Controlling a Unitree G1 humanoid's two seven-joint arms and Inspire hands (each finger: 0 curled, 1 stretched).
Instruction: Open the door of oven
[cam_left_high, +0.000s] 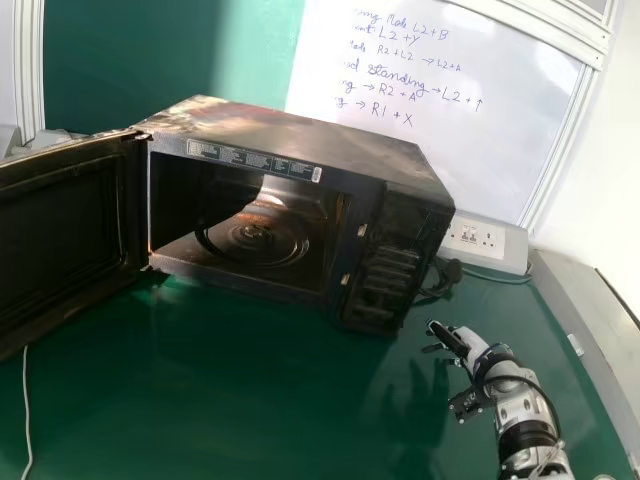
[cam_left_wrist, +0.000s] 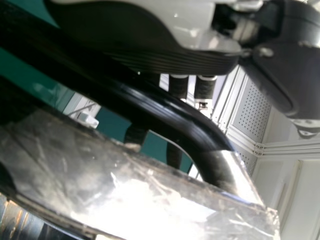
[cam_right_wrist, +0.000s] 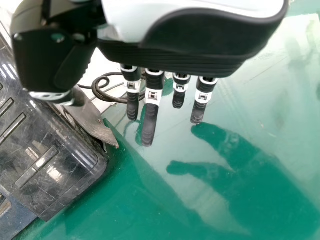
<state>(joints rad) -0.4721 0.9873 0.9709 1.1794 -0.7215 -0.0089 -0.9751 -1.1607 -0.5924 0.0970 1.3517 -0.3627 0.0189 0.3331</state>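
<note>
1. Left hand (cam_left_wrist: 172, 59), white-shelled with black ribbed palm: fingers curled, passing behind the handle; whether the palm bears on it cannot be told.
2. Handle (cam_left_wrist: 165, 107), a glossy black curved bar: lies across the palm side of the fingers. For a sound opening stroke, keep the fingers behind the bar, lead it along the hinge arc and avoid twisting it.
3. Oven door (cam_left_high: 65, 225), a dark framed panel: stands wide open toward the robot's left. Opening is judged practically complete; forcing it further could strain the hinge or shift the body.
4. To release, ease the fingers out along the bar, lest they snag and drag the door back.
5. Right hand (cam_right_wrist: 210, 42), white and black: fingers straight and spread, above the glossy green table (cam_left_high: 250, 410), near the control-panel side.
6. Microwave oven (cam_left_high: 300, 135), a black, scuffed box: sits at an angle on the table.
7. Cooking cavity (cam_left_high: 325, 240), metal-walled: holds a round, clear turntable plate (cam_left_high: 255, 250) on its floor.
8. Whiteboard (cam_left_high: 500, 130), handwritten in blue: stands behind the oven.
</note>
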